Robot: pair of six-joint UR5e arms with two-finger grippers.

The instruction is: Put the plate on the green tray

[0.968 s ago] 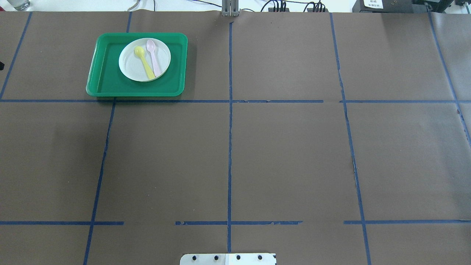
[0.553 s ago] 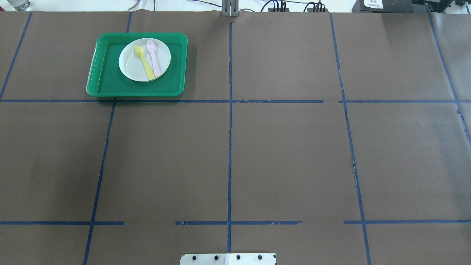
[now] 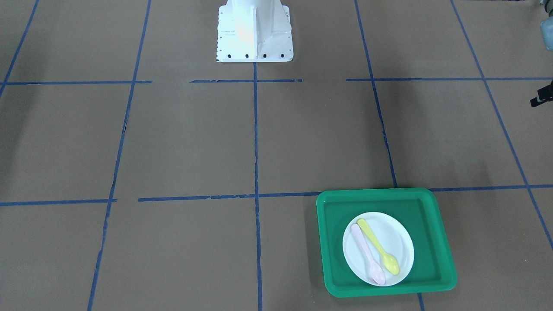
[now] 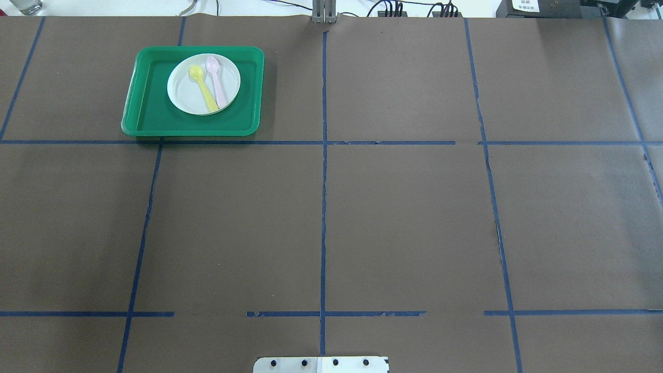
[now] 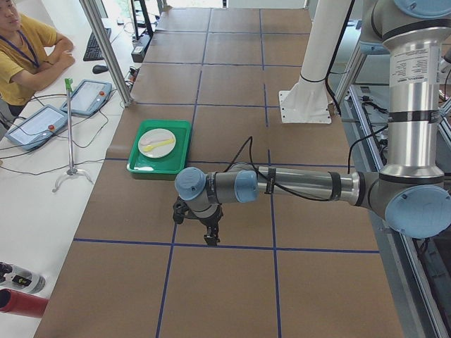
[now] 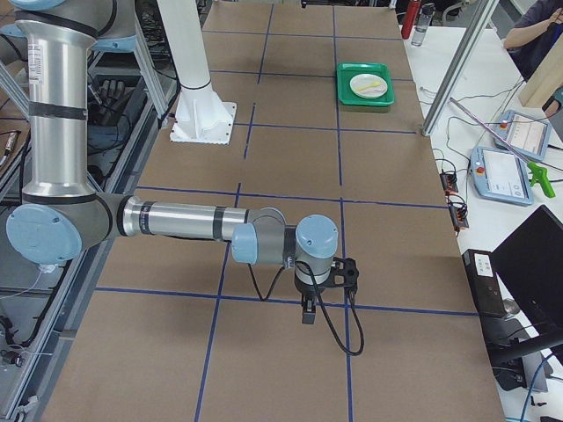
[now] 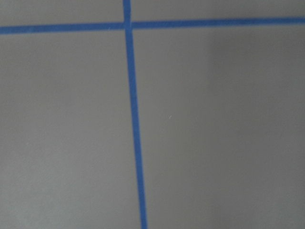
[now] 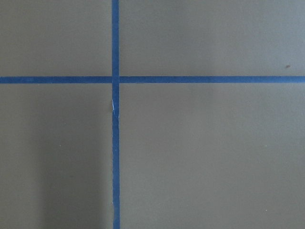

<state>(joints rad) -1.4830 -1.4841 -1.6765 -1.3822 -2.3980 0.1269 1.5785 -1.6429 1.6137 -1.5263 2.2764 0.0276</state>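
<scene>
The white plate (image 4: pixel 184 96) lies inside the green tray (image 4: pixel 150 111) at the far left of the table, with a yellow and a pink spoon on it. Both also show in the front-facing view: plate (image 3: pixel 399 235), tray (image 3: pixel 337 224). My left gripper (image 5: pixel 210 236) hangs over bare table, apart from the tray (image 5: pixel 158 171); I cannot tell whether it is open or shut. My right gripper (image 6: pixel 307 312) hangs over the table's other end, far from the tray (image 6: pixel 347 92); I cannot tell its state. Both wrist views show only brown table and blue tape.
A yellow spoon (image 4: pixel 203 90) and a pink spoon (image 4: pixel 216 83) lie across the plate. The robot's white base (image 3: pixel 254 34) stands mid-table at the near edge. A metal post (image 5: pixel 106 49), tablets (image 5: pixel 88 95) and a seated operator (image 5: pixel 25 49) are beyond the tray's side.
A small dark piece at the overhead view's left edge has gone out of view. The plate, spoons and tray have not moved.
</scene>
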